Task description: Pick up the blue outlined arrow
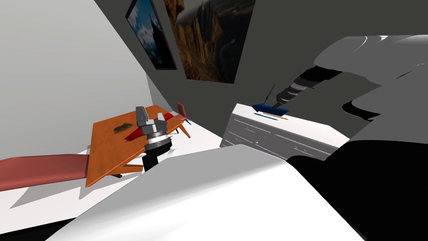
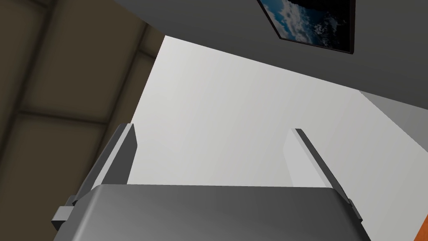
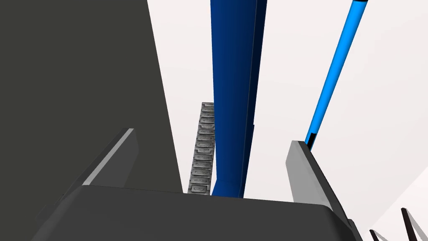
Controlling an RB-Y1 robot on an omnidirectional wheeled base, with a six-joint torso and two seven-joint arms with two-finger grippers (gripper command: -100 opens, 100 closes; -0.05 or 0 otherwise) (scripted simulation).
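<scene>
A dark blue flat arrow (image 1: 269, 110) lies on top of a white dresser (image 1: 292, 134), near the dark wall. My right arm reaches over the dresser to it. In the right wrist view my right gripper (image 3: 213, 140) is open, and a long dark blue bar of the arrow (image 3: 234, 83) runs between its fingers, touching neither. My left gripper (image 1: 141, 113) hangs over an orange table (image 1: 113, 146), away from the dresser. Its fingers stand open and hold nothing (image 2: 213, 129).
A light blue pen (image 3: 334, 71) lies beside the arrow, past one right finger, and a grey ribbed strip (image 3: 203, 146) lies on the arrow's other side. A yellow pencil (image 1: 279, 116) rests on the dresser. The orange table carries a red object (image 1: 167, 119). A reddish bench (image 1: 37, 169) stands at left.
</scene>
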